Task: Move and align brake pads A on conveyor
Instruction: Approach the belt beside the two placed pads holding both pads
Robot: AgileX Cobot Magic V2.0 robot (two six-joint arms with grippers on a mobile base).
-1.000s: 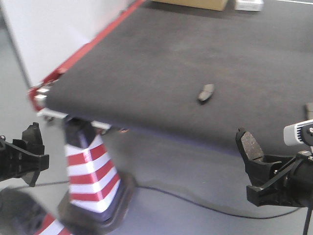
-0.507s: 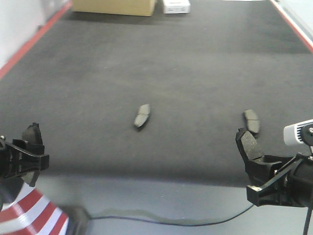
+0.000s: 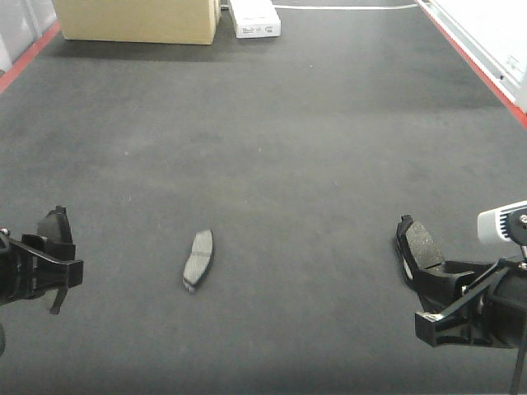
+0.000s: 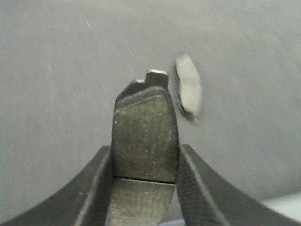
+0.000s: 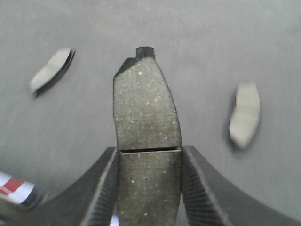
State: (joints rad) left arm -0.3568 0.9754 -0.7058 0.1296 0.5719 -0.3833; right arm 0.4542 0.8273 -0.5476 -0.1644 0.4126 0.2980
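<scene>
Both tools are clamped on dark grey curved brake pads: left tool (image 3: 51, 247), right tool (image 3: 416, 255). Since a second ago the view swung onto the charcoal carpet-like conveyor (image 3: 313, 123); a loose pad (image 3: 198, 259) lies between them, awaiting alignment.

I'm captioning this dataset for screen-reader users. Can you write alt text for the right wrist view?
The right gripper holds a brake pad upright between its fingers, rough face to the camera, above the conveyor. Two more pads lie blurred on the belt, one upper left, one right.
</scene>
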